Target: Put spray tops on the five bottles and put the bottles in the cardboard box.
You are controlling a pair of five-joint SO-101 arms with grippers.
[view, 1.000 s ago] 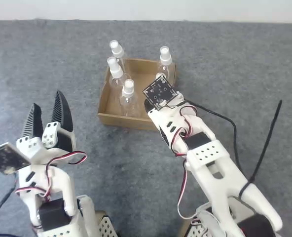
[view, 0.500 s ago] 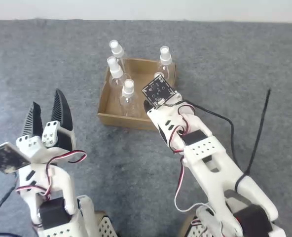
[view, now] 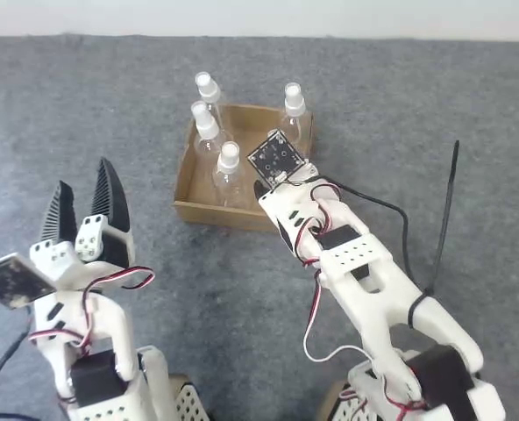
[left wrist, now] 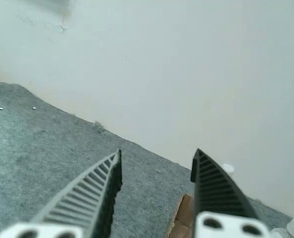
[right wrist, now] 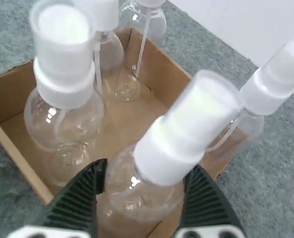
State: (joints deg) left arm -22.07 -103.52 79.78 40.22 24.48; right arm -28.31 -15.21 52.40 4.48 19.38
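Note:
My right gripper (right wrist: 147, 171) is shut on a clear bottle (right wrist: 137, 193) with a white spray top (right wrist: 186, 129), held tilted over the near right part of the cardboard box (right wrist: 10, 134). In the high view the right arm (view: 347, 250) reaches over the box (view: 189, 189), its wrist covering that bottle. Two capped bottles (view: 229, 167) (view: 205, 127) stand in the box's left half and one (view: 293, 105) at its far right. Another (view: 209, 89) stands at the far left corner; inside or outside, I cannot tell. My left gripper (view: 84, 202) is open, raised, away from the box, with nothing between its fingers (left wrist: 95, 191).
Grey carpet (view: 435, 114) covers the table around the box. A black cable (view: 444, 210) arcs up beside the right arm. A pale wall (left wrist: 186, 59) stands behind the table.
The right arm has edged forward and slightly left over the box with the bottle, and its cable has swung left. The left arm has not moved.

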